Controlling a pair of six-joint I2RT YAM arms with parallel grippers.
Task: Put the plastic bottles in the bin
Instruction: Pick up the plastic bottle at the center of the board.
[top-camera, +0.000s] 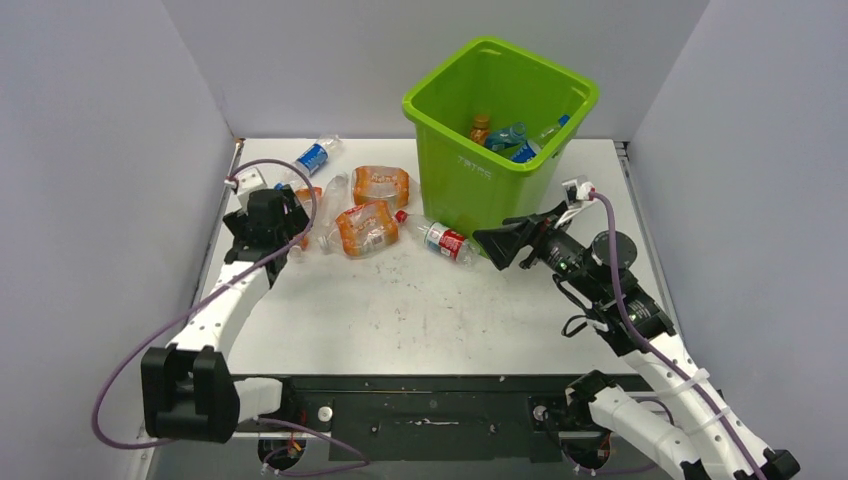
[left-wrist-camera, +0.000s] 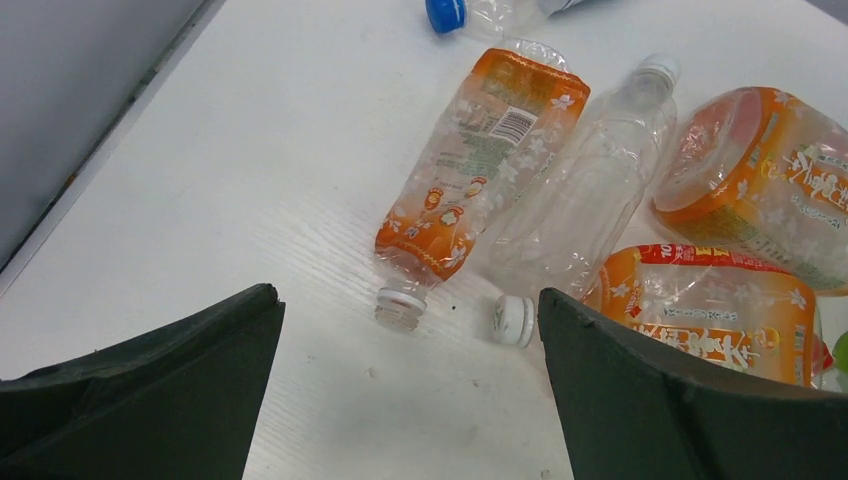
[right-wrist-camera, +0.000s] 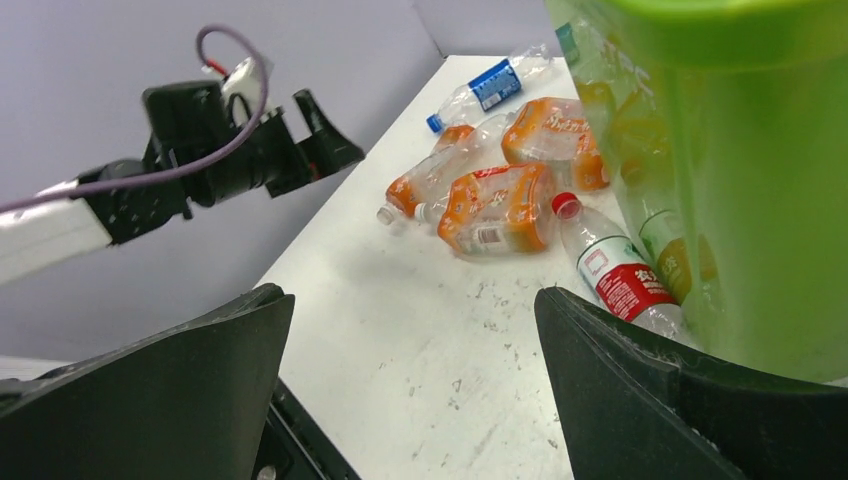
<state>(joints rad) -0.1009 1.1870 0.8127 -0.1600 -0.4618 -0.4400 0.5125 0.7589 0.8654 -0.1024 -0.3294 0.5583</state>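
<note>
Since several plastic bottles (top-camera: 505, 138) already lie inside the bin (top-camera: 470, 180), the job looks partly done. The rest lie flat on the desk (top-camera: 430, 320) to the left of the bin. Closest to it, a red-labelled bottle (top-camera: 440, 238) lies at the foot of the bin's front wall, seemingly touching it. Its long axis slants along that wall, with the red cap pointing away from the bin. The right gripper (top-camera: 488, 250) hangs just in front of the bin, jaws spread wide and empty. It points level, well above the height of that bottle, which I judge to be its next pick. Farther from the bin, the left gripper (left-wrist-camera: 405, 295) hovers over the cluster, jaws likewise wide apart and holding nothing. They straddle the neck of a slim orange-labelled bottle (left-wrist-camera: 470, 170), whose long axis runs away from the gripper, neck nearest. A clear bottle (left-wrist-camera: 580, 200) lies alongside it, nearly parallel. Closing across the narrow axis should suit these crushed bodies.
</note>
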